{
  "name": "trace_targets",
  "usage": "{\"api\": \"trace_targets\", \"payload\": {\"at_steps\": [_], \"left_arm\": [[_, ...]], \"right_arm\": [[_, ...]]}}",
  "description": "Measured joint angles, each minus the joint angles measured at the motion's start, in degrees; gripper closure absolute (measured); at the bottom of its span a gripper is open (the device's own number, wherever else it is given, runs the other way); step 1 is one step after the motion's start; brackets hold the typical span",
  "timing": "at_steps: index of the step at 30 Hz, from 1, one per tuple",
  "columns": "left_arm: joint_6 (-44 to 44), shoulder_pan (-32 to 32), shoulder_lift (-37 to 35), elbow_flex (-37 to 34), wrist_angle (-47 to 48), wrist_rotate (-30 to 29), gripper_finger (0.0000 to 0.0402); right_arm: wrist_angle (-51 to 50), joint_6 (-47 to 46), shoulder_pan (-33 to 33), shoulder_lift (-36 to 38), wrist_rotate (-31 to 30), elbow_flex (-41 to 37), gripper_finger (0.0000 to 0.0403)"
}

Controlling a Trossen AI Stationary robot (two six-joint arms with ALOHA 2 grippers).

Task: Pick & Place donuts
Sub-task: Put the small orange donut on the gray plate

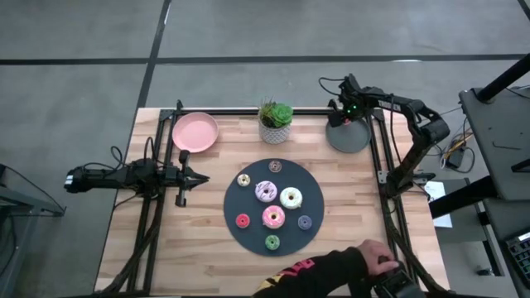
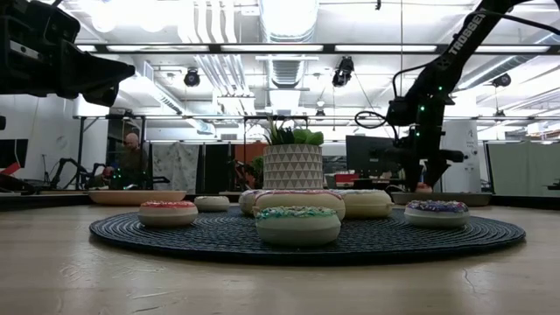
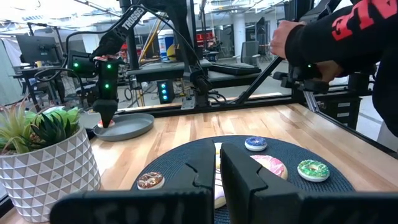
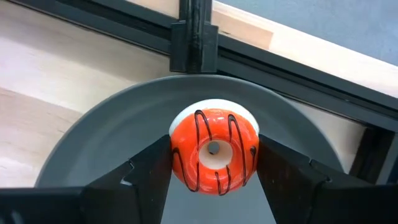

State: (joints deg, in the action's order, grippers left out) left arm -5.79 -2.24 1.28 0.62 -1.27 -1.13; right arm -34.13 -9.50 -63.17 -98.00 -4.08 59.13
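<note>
- Right gripper [image 4: 214, 163] sits over the grey round plate [image 1: 348, 137] at roughly 1 o'clock on the wooden surface [image 1: 207, 248]; its jaws are partly spread, with a finger against each side of an orange donut with dark stripes and a white base [image 4: 214, 149].
- The wrist view does not settle whether that donut rests on the plate or hangs just above it.
- Left gripper [image 1: 201, 176] waits fully closed and empty at 9 o'clock, just beside the large dark round mat [image 1: 248, 203].
- On the mat: purple-white frosted donut [image 1: 266, 192] at centre, white frosted donut [image 1: 291, 198] at 3, pink frosted donut [image 1: 273, 217] at 5, small red donut [image 1: 243, 221] at 8, green donut [image 1: 272, 242] at 6, blue donut [image 1: 304, 222] at 4, brown donut [image 1: 274, 166] at 12, cream donut [image 1: 243, 180] at 10.
- Pink plate [image 1: 195, 132] sits at 11 o'clock on the surface.
- White pot with green plant [image 1: 276, 124] stands at 12.
- A person's hand [image 1: 374, 255] is at the 5 o'clock edge.
</note>
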Motion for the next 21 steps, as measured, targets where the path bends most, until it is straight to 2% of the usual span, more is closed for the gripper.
{"api": "trace_targets", "payload": {"at_steps": [21], "left_arm": [[0.0, 0.0, 0.0, 0.0, 0.0, 0.0, 0.0402]], "right_arm": [[0.4, 0.4, -1.0, -4.1, 0.0, 1.4, 0.0193]]}}
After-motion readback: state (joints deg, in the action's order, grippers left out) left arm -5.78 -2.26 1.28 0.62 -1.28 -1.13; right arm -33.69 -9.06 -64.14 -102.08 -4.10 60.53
